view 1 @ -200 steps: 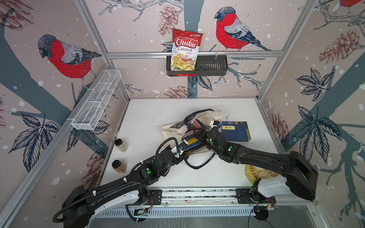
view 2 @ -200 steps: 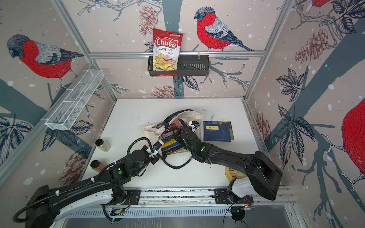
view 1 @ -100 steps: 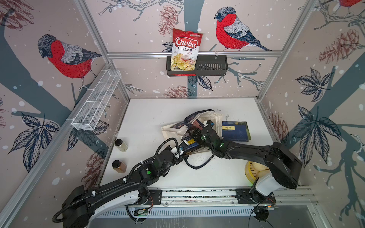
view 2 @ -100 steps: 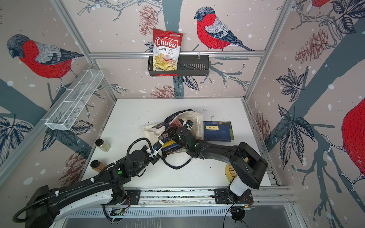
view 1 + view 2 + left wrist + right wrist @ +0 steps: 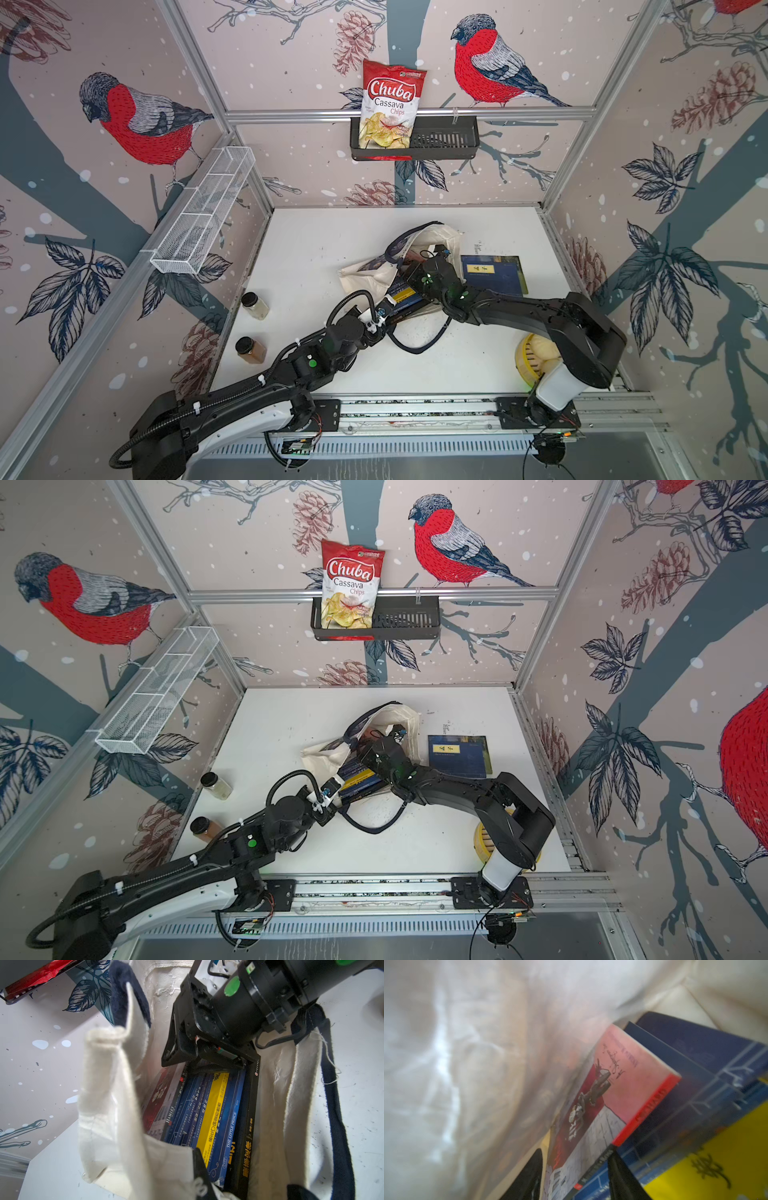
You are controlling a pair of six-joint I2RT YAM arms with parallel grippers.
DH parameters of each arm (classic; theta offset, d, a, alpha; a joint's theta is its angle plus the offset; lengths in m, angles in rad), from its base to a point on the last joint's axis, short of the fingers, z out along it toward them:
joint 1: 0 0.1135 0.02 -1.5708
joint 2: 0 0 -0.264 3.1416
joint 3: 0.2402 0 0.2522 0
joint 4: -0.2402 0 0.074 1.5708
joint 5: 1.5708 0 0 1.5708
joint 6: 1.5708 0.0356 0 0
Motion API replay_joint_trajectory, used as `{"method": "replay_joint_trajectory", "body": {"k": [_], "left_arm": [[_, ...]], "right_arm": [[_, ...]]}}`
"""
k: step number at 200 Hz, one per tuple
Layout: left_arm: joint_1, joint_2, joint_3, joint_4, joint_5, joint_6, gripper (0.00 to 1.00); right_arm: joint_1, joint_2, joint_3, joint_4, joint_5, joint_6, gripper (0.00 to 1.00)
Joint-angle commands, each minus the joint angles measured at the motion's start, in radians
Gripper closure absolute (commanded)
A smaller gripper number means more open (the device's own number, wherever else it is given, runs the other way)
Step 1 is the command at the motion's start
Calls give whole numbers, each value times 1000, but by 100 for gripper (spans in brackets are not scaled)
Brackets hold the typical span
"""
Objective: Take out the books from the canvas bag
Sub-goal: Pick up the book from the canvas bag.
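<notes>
- the canvas bag stands upright near the middle of the white table, with its mouth facing up. one navy strap loops onto the table in front of it.
- the books are packed side by side inside the bag, spines towards the mouth. among them are a yellow spine, a black one and a blue spine reading "the little prince".
- a hamlet paperback with a red and pink cover sits at the end of the row, against the cloth.
- a navy book with a yellow label lies flat on the table just beside the bag, on the right arm's side.
- the left gripper sits at the bag's mouth, jaws closed on the cloth rim.
- the right gripper reaches inside the bag. its jaws stand partway apart, with a black finger on each side of the hamlet paperback. a pale sliver shows between one finger and the cover.
- two spice jars stand well apart from the bag, near the left wall.
</notes>
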Motion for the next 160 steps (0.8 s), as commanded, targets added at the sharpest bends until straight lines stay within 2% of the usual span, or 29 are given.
{"method": "replay_joint_trajectory", "body": {"k": [1, 18, 119, 160], "left_arm": [[-6, -8, 2, 102, 37, 24, 100], [-6, -7, 2, 102, 39, 26, 100], [-9, -7, 2, 98, 40, 27, 100], [-9, -11, 1, 102, 38, 31, 100]], "right_arm": [[1, -4, 15, 44, 23, -37, 50], [0, 1, 18, 41, 27, -33, 55], [14, -37, -10, -8, 48, -35, 50], [-27, 53, 6, 42, -42, 8, 53]]}}
